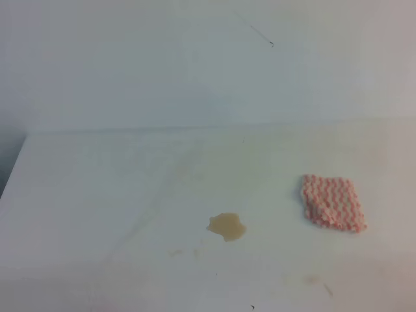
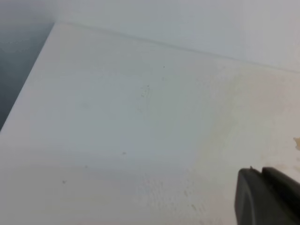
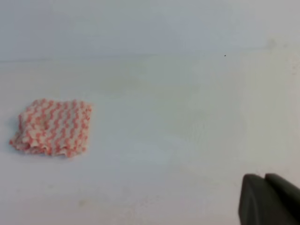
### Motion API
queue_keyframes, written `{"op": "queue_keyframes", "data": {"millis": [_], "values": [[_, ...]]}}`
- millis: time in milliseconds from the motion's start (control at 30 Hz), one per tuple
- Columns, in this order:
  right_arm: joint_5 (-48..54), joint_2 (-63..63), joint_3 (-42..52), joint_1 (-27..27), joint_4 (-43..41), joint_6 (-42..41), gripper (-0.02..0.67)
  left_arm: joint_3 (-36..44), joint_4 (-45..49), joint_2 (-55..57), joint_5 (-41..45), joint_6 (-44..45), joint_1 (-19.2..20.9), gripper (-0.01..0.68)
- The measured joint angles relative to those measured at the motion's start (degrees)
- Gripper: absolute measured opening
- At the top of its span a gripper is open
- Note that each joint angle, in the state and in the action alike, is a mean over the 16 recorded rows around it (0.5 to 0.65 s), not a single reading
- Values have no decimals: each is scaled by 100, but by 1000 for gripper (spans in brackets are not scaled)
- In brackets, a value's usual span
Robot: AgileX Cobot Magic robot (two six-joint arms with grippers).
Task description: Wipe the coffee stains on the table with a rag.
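- Rag [image 1: 333, 202] lies flat, well right of the stain [image 1: 227, 226], untouched.
- My right gripper [image 3: 269, 201] is pressed together, empty, away from the rag.
- Left gripper [image 2: 267, 197]: can't tell.

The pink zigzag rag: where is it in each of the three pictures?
Exterior high: the rag lies right of centre, right of the coffee stains.
Left wrist: not in it.
Right wrist: the rag lies at the left.
Shared landmark: the table's far edge against the wall.
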Motion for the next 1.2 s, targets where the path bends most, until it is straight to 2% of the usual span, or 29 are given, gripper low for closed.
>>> {"op": "queue_keyframes", "data": {"millis": [1200], "values": [[-189, 2, 0, 0, -31, 6, -4, 0, 0, -28, 0, 0, -1, 1]]}}
